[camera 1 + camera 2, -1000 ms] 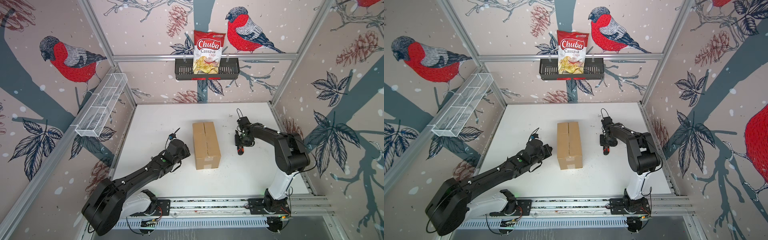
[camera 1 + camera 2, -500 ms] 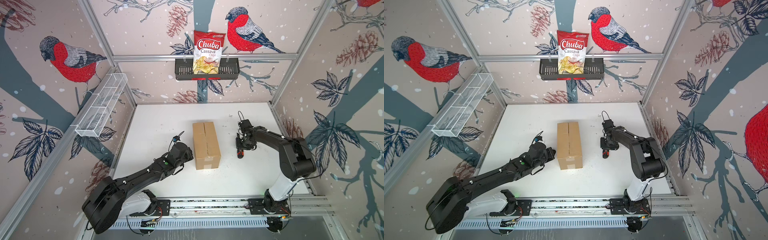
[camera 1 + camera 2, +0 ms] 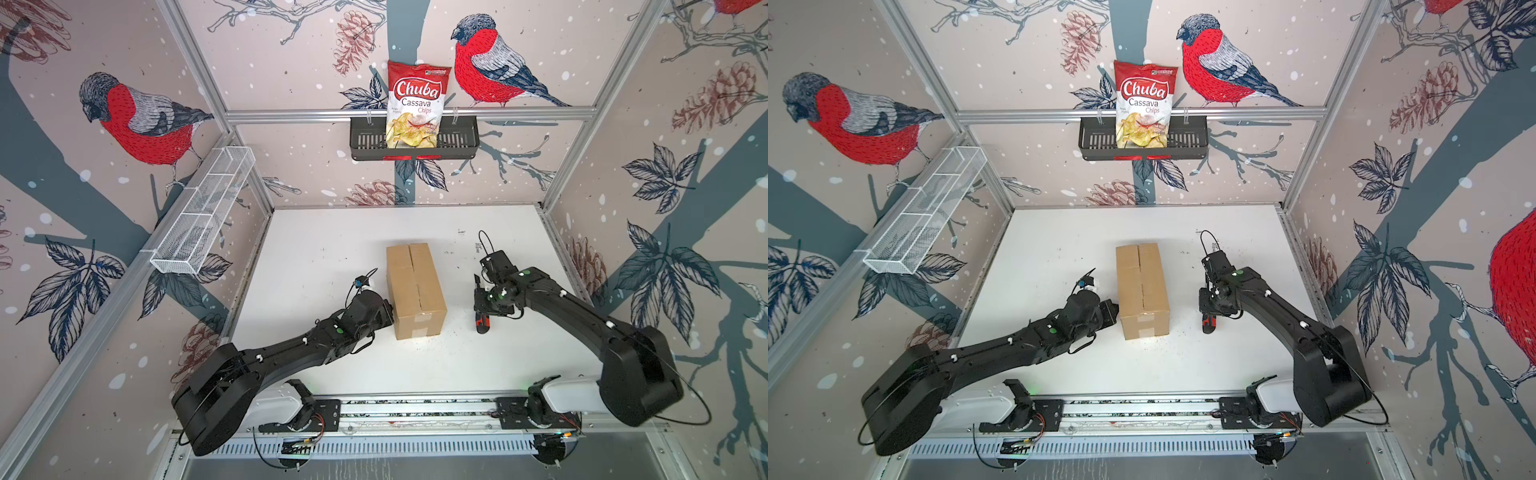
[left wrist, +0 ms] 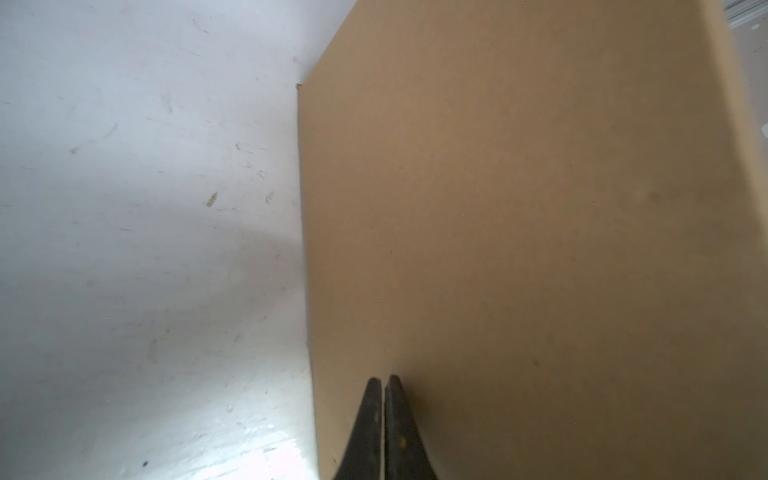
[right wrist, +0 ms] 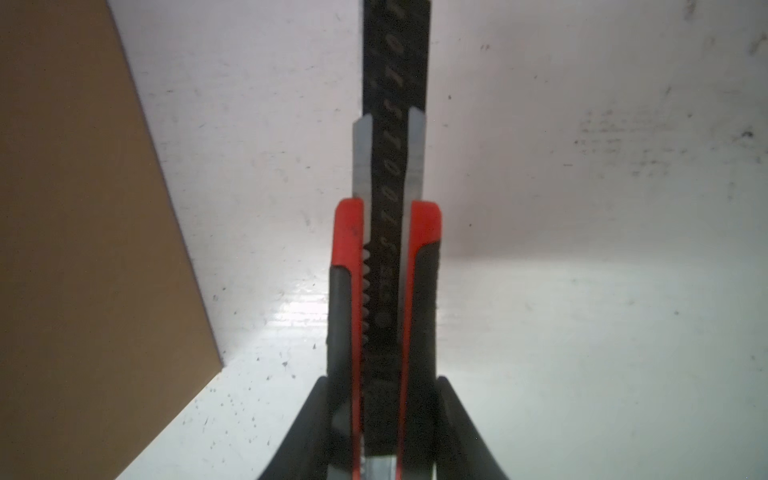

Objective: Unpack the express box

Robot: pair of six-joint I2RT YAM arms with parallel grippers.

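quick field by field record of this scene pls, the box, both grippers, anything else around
express box: flaps closed, taped, on the white table between the arms
left gripper: shut, holding nothing, tips at the box's long side
right gripper: shut on the utility knife, blade extended, beside the box and apart from it
chips bag: standing in the black basket on the back wall
white mesh rack: on the left wall

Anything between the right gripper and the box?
Nothing visible. Only a bare strip of white table separates the right gripper, closed on a utility knife with its blade out, from the express box. The left gripper, shut, has its tips at the opposite side, out of that path.
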